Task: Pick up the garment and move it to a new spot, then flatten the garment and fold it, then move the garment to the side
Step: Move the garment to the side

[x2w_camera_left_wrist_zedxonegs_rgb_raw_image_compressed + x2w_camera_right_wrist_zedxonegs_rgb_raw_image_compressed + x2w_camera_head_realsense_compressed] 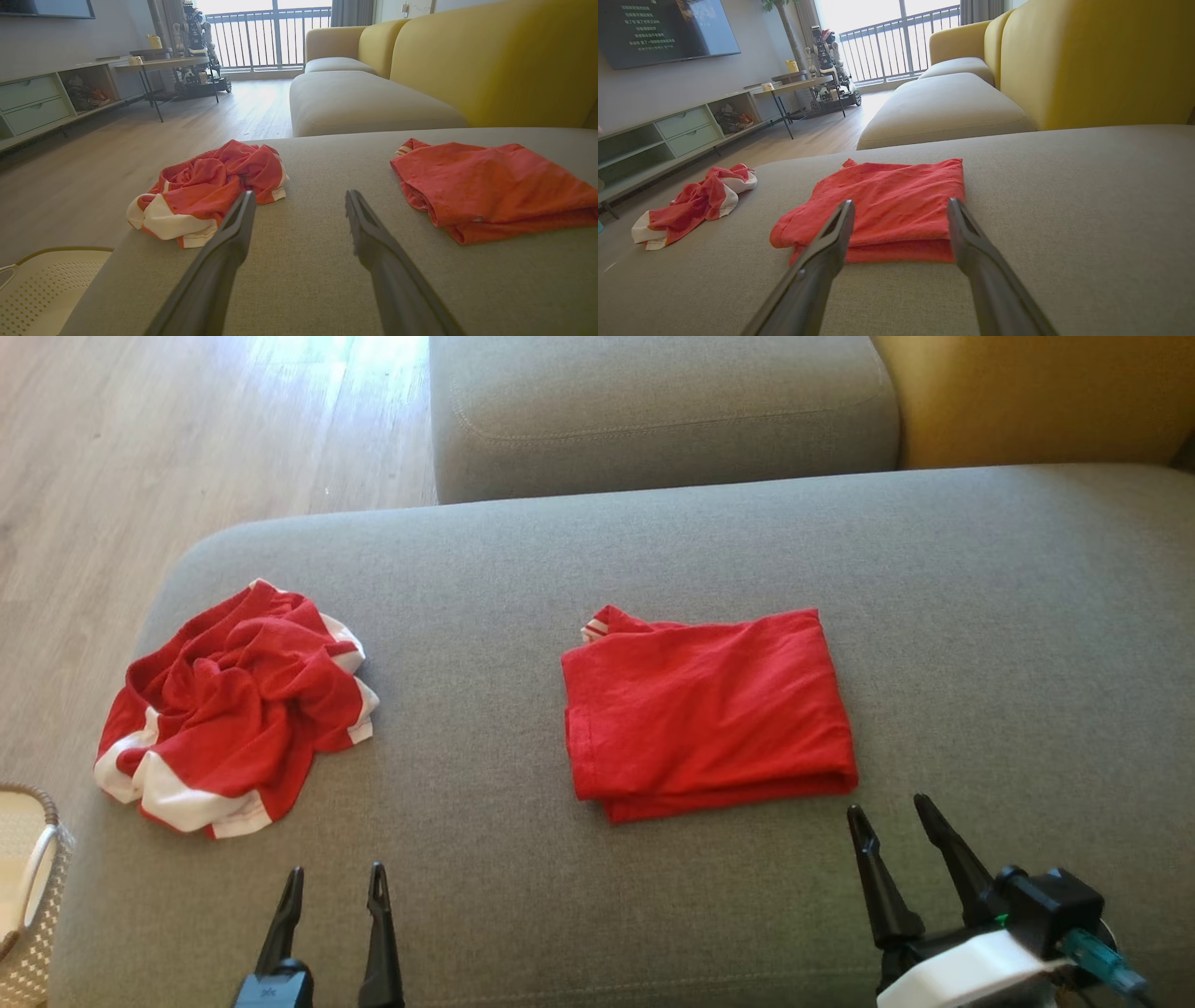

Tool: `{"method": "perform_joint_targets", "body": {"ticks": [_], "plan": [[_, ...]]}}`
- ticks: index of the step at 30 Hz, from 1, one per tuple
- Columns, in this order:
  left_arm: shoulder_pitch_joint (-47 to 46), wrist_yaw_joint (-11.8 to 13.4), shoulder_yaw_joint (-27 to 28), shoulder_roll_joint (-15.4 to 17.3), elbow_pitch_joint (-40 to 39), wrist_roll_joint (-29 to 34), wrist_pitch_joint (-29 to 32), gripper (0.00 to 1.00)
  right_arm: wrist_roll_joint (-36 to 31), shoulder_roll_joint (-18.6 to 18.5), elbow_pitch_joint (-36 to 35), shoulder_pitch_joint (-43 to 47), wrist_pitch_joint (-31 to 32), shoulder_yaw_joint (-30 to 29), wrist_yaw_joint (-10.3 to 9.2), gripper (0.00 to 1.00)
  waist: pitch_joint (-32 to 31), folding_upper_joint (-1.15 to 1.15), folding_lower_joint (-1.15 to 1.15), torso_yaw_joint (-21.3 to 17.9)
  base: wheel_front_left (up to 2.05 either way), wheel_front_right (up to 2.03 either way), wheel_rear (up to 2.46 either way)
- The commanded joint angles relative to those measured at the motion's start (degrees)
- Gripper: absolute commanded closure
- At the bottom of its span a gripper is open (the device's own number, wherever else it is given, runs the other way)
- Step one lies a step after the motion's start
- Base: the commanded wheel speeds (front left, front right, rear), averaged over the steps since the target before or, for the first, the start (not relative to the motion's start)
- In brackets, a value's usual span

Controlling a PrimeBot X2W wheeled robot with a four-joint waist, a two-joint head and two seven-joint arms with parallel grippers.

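A folded red garment [707, 712] lies flat in the middle of the grey sofa seat [653, 560]; it also lies at the right in the left wrist view [490, 186] and straight ahead in the right wrist view [887, 205]. A second red-and-white garment [233, 709] sits crumpled near the seat's left edge [210, 191] [691, 205]. My left gripper [336, 882] [299, 200] is open over bare cushion, between the two garments and nearer me. My right gripper [887, 812] [901, 207] is open just short of the folded garment's near right corner, holding nothing.
A white perforated basket [28, 887] [46, 289] stands on the wood floor [187, 448] off the seat's left end. Another grey cushion [653, 411] and the yellow backrest [1027, 392] lie beyond. Bare cushion stretches to the right of the folded garment.
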Motion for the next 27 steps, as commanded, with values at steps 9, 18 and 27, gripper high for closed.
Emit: {"method": "perform_joint_targets", "body": {"ticks": [9,18,27], "plan": [[-3.3,-0.9,0.9,-1.0,-1.7,1.7,-0.5,0.0,3.8,-0.2,3.1,-3.1,-0.6,0.0,-0.01,0.0,2.0,0.0,0.0,1.0,0.0,0.0,0.0],[-8.4,-2.1,-1.9,-1.0,-2.6,3.4,-0.5,0.0,12.6,-0.2,16.3,-17.8,-0.6,-0.9,-0.01,0.0,9.3,0.0,0.0,2.3,0.0,0.0,0.0],[-14.3,-1.6,-6.3,-1.2,-2.2,3.5,-0.5,0.0,11.2,-2.5,34.1,-38.0,7.8,-6.8,-0.01,0.0,16.4,0.0,0.0,5.1,0.0,0.0,0.0]]}}
